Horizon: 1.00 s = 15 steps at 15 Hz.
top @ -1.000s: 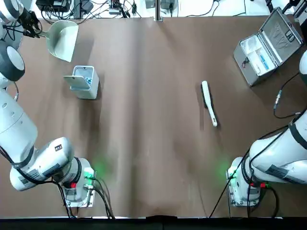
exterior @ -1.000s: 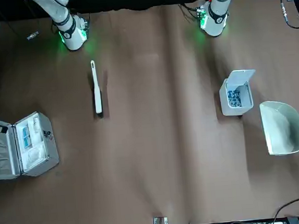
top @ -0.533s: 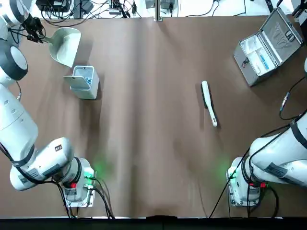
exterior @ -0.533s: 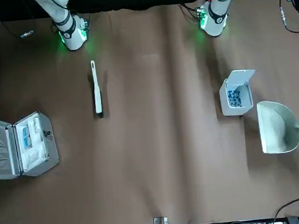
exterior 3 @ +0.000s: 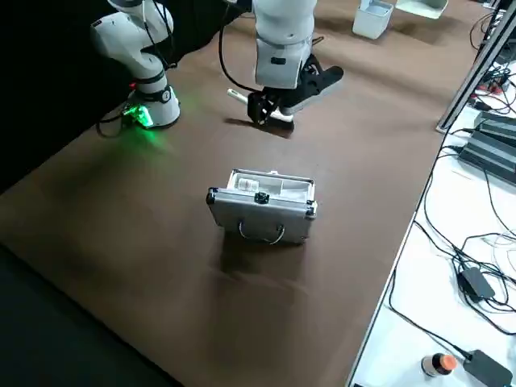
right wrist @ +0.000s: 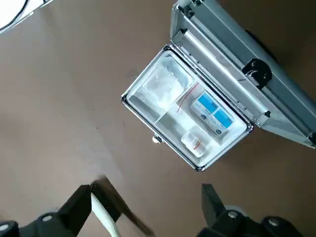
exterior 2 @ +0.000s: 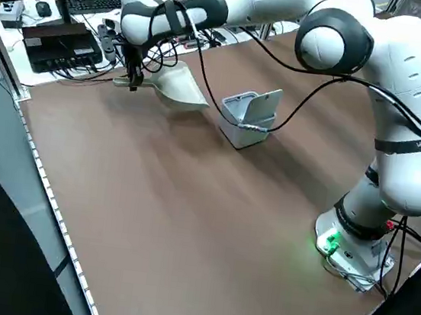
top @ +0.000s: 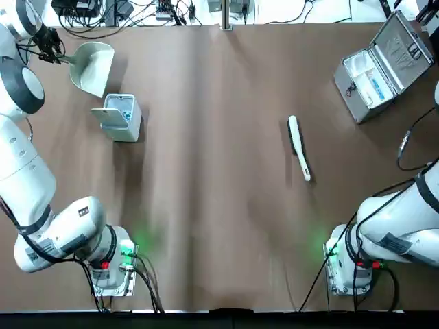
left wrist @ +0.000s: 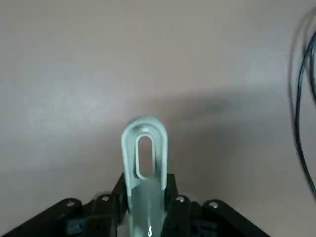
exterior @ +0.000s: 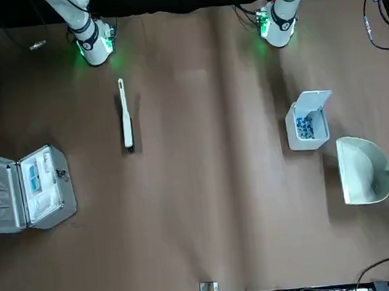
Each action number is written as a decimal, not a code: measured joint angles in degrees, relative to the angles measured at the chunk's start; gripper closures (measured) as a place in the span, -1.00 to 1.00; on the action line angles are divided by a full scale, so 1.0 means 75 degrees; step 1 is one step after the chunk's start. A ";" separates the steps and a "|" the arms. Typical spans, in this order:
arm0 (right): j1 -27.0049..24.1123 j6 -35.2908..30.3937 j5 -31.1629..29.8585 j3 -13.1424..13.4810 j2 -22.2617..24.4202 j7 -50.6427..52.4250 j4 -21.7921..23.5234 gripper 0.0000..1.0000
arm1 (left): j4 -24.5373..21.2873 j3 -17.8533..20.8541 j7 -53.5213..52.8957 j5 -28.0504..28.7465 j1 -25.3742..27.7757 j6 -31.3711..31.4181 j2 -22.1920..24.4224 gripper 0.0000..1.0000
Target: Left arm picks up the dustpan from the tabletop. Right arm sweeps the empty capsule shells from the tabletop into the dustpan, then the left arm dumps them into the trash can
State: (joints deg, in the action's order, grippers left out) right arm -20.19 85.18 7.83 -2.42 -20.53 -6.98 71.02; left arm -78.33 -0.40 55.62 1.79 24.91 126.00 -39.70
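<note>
Dustpan pickup judged done: dustpan (top: 91,67) gripped by its handle in left gripper (left wrist: 146,180), apparently raised off the tabletop (top: 219,205), near the open trash can (top: 122,118). Right gripper (right wrist: 153,191) is spread, nothing grasped; brush (top: 298,147) is left lying on the tabletop. Capsule shells can't be made out on the tabletop. Next, dustpan should be lowered flat beside the shells and brush grasped for sweeping.
</note>
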 joint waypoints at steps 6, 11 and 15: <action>0.0217 -0.0008 -0.0214 -0.0072 0.0151 0.0002 -0.0015 -0.97 | 0.0032 0.0151 0.0030 0.0013 0.0000 -0.0009 -0.0297 0.33; 0.1062 -0.0206 -0.0579 -0.0109 0.0484 -0.0047 -0.0017 -0.97 | -0.0089 0.0427 0.0063 0.0196 0.0083 -0.0113 -0.0355 0.33; 0.1316 0.0036 -0.0581 -0.0092 0.0651 -0.0049 0.0023 -0.97 | -0.0557 0.0649 0.0061 0.0210 0.0128 0.0081 -0.0277 0.33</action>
State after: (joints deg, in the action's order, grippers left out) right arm -10.32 85.45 3.48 -3.11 -15.65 -7.35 71.19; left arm -82.51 4.46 56.08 3.36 25.87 126.61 -41.78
